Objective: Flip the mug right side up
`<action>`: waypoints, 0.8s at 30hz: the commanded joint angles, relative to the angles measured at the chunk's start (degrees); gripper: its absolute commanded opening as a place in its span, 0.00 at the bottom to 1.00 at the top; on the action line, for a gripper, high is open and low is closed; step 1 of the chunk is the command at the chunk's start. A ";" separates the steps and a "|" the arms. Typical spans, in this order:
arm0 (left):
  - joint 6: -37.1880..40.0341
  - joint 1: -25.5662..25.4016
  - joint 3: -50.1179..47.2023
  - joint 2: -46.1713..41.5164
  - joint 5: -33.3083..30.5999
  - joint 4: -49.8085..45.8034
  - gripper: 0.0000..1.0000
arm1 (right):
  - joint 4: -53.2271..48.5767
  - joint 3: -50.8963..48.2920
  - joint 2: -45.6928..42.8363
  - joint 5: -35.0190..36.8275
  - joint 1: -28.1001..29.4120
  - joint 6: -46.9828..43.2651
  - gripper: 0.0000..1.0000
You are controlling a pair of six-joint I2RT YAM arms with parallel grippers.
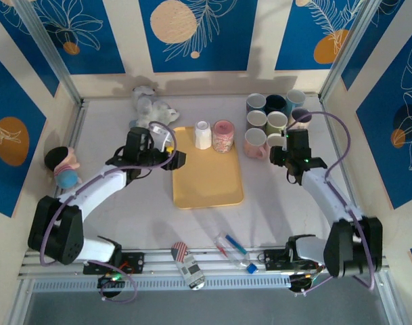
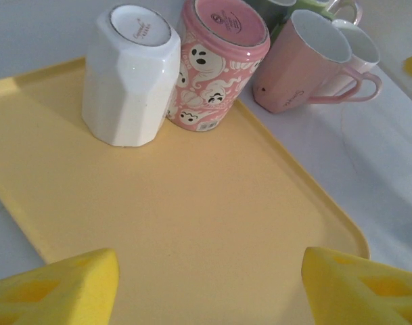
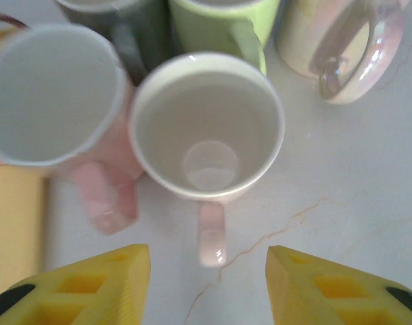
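Note:
Two mugs stand upside down at the far end of the yellow tray (image 1: 206,186) (image 2: 192,203): a white faceted mug (image 1: 203,135) (image 2: 129,74) and a pink ghost-patterned mug (image 1: 223,135) (image 2: 219,64). My left gripper (image 1: 178,159) (image 2: 209,271) hovers open over the tray's left part, short of both mugs. To the right of the tray a pale cream mug (image 1: 273,141) (image 3: 207,128) stands upright on the table, its handle pointing at my right gripper (image 1: 281,152) (image 3: 208,271). That gripper is open, with its fingers apart on either side of the handle and touching nothing.
Upright mugs cluster at the back right (image 1: 273,112), with a pink one (image 1: 255,142) (image 3: 50,95) beside the cream mug. Plush toys (image 1: 150,103) lie at the back left and a doll (image 1: 63,168) at the left wall. Pens (image 1: 231,245) and a small can (image 1: 187,265) lie near the front rail.

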 commanded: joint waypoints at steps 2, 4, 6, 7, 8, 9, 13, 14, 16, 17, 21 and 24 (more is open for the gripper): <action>-4.29 -2.57 6.87 3.52 -5.93 -6.69 0.72 | -6.96 5.17 -4.88 -14.52 0.25 4.05 0.48; -8.58 -2.49 9.70 5.50 -6.50 -8.64 0.72 | -8.22 9.13 -3.56 -22.00 1.35 6.21 0.49; -12.15 -2.27 11.91 7.14 -5.79 -9.65 0.72 | -10.93 14.96 0.24 -25.02 3.31 8.74 0.49; -14.07 -2.06 13.24 8.19 -4.93 -9.95 0.72 | -12.11 18.50 3.09 -26.39 4.49 9.69 0.49; -15.87 -1.81 14.00 8.94 -3.89 -9.97 0.72 | -13.22 21.53 5.96 -27.10 5.71 10.36 0.49; -17.87 -1.41 14.88 9.76 -2.61 -10.01 0.72 | -14.59 25.76 9.59 -27.37 6.74 11.17 0.49; -21.82 -0.47 16.62 10.77 -0.08 -10.48 0.72 | -22.33 42.67 26.01 -30.36 7.88 13.46 0.52; -21.57 -0.47 16.58 10.36 -0.26 -10.82 0.72 | -24.13 46.16 29.24 -30.43 8.01 13.40 0.53; -20.60 -0.38 16.34 9.32 -1.20 -12.55 0.72 | -28.12 53.07 35.87 -29.59 8.13 12.93 0.54; -20.39 -0.31 16.13 8.85 -1.49 -13.46 0.72 | -29.74 55.57 38.34 -29.30 8.08 12.36 0.54; -19.88 0.23 14.50 7.28 -0.71 -14.88 0.73 | -36.19 65.66 47.85 -27.89 7.86 8.79 0.54; -19.78 0.50 13.20 6.53 0.22 -14.58 0.73 | -40.18 71.27 53.28 -26.96 7.65 5.95 0.52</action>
